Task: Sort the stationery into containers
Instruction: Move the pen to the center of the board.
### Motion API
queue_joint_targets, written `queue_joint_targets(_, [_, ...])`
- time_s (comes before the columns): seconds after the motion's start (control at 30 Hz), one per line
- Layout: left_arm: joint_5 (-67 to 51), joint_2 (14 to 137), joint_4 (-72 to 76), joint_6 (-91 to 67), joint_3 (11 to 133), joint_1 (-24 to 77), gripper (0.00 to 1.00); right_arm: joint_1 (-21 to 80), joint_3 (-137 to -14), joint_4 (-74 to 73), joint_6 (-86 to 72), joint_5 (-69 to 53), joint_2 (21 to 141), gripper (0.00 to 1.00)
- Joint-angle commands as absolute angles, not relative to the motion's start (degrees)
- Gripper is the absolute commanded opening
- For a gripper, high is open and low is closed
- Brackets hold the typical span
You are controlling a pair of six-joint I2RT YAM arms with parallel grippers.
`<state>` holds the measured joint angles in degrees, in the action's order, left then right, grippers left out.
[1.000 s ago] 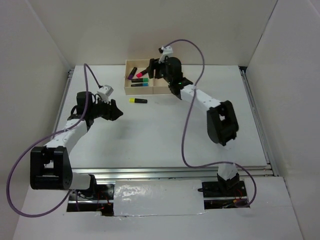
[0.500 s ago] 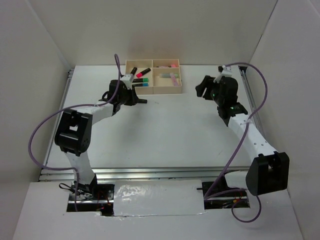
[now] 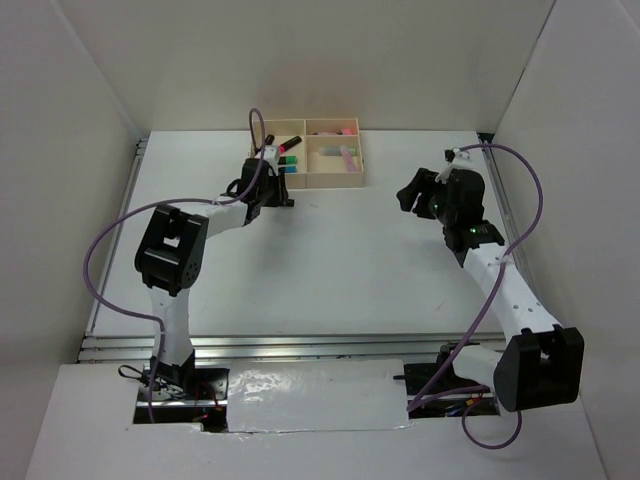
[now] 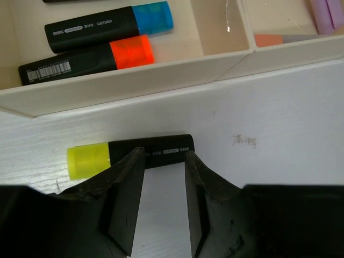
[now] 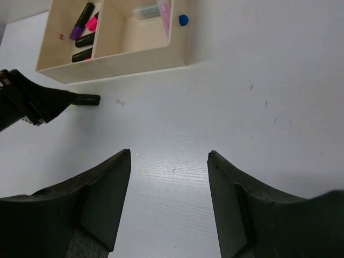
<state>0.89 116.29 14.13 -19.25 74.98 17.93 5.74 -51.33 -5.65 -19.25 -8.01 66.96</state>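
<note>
Left tool (image 4: 162,159) newly over crosswise marker (image 4: 161,149)

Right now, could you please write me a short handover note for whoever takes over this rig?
Left tool: jaws slightly apart, tips over the yellow-capped marker; no grip visible.
Right tool: open, empty, above the table right of the tray.
Things: that marker lies on the table just outside the tray's near wall; blue-capped marker and orange-capped marker lie side by side in one section, pastel markers in another.
Done: every other marker in view is in the tray.
Left: lift the yellow-capped marker into the tray.
</note>
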Motion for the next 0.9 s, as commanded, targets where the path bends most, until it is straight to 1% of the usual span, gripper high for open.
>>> queue_joint_targets(0.0, [4.7,118.6,17.0,-17.8,77.5,19.0,0.48,5.2,-52.5,-4.9,-20.0,-9.1,65.1,0.66])
queue_joint_targets(0.27, [7.2,121.6,14.8,-18.0,79.9,19.0,0.51,4.2,-51.9,-5.7,-19.5,-9.3,63.5,0.66])
queue_joint_targets(0.37, [7.6,122.6,11.0,-17.3,82.3,19.0,0.51,4.2,-51.9,-5.9,-19.4,-9.8,63.4,0.66])
queue_joint_targets(0.43, [8.2,122.4,4.2,-16.6,84.9,18.8,0.51,4.2,-52.0,-5.9,-19.4,-9.8,63.3,0.66])
queue_joint_targets(0.57, [6.9,115.9,3.2,-17.5,77.3,18.0,0.52,4.2,-52.5,-4.8,-19.0,-7.8,62.8,0.66])
queue_joint_targets(0.73, [5.7,111.8,-5.4,-18.3,74.5,17.6,0.53,4.2,-53.9,-4.9,-19.6,-9.0,63.3,0.66])
queue_joint_targets(0.83, [4.6,105.2,-0.6,-17.2,67.4,17.9,0.53,4.4,-54.2,-5.4,-19.2,-9.4,62.5,0.66])
queue_joint_targets(0.87, [4.6,102.3,-0.6,-16.4,66.8,18.3,0.53,4.5,-54.1,-5.5,-19.1,-9.3,62.3,0.65])
